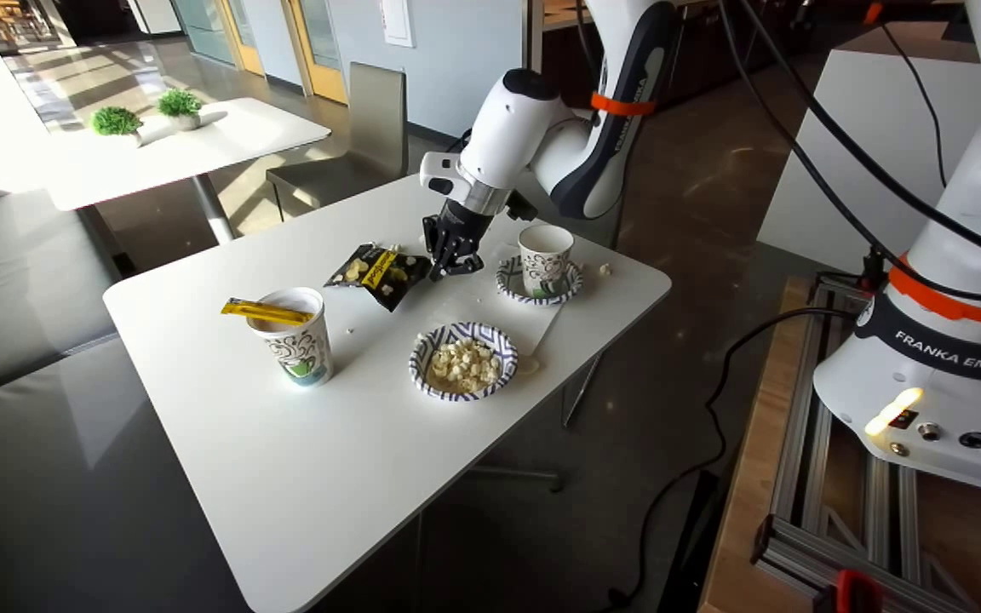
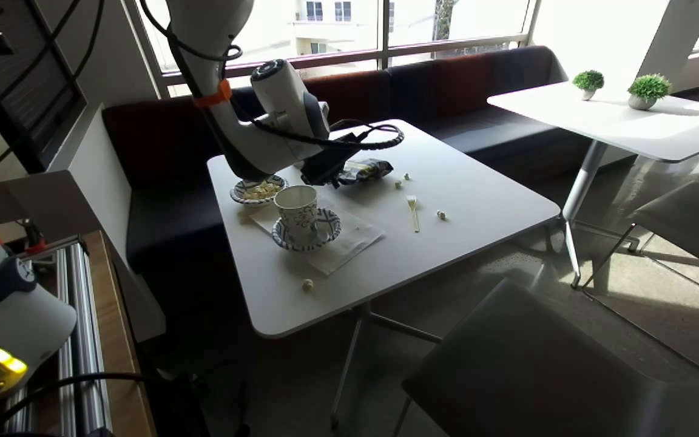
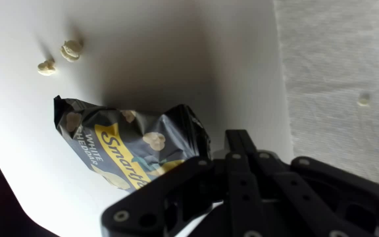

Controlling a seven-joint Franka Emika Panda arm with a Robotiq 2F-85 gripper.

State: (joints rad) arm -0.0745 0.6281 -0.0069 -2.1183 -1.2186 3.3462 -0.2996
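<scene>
Near the popcorn bag, over the surface, the gripper hung closed and empty, seemingly at the approach; any grasp first required spreading it.

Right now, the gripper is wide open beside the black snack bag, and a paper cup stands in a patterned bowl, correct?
Not quite: the gripper is shut, as the wrist view shows. It is beside the black snack bag, and a paper cup does stand in a patterned bowl.
</scene>
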